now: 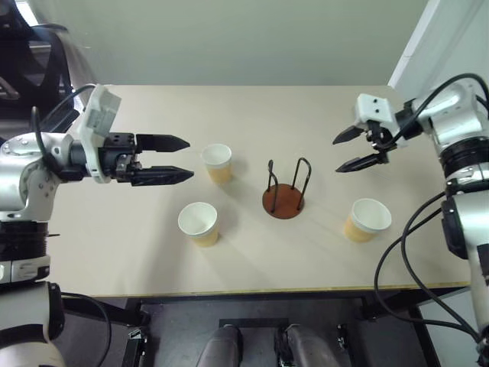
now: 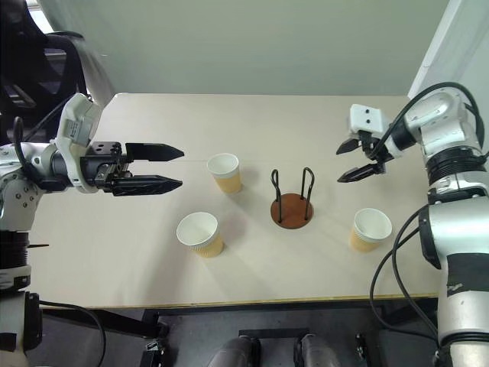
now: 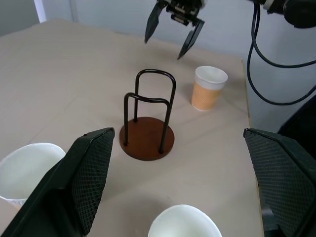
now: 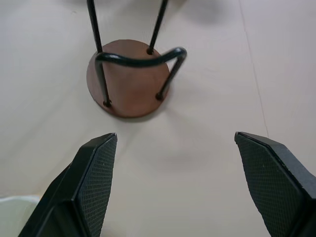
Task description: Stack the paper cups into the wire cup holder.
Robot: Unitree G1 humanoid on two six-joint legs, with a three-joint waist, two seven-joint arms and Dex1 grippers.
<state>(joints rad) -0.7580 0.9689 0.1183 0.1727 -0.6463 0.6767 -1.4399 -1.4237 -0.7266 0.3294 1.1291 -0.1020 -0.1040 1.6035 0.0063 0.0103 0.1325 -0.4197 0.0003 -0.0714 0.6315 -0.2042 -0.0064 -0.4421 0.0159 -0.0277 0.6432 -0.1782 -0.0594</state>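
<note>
Cups, three of them, stand upright and apart on the pale worktop [image 1: 114, 252], none yet in the wire cup holder [image 1: 284, 193], which sits empty near the middle with its brown disc base flat and its black wire loops upright. One paper cup [image 1: 217, 162] stands to the left of the holder on the far side, a second cup [image 1: 199, 222] sits nearer the front edge on the left, and a third cup [image 1: 367, 219] stands to the right of the holder. The left pincer [image 1: 179, 159] hovers above the worktop just left of the far cup, pointing sideways toward it, its two black fingers spread apart and holding nothing. The right pincer [image 1: 341, 152] hangs in the air to the right of the holder and beyond the third cup, angled downward toward the middle, its fingers likewise spread and empty.
</note>
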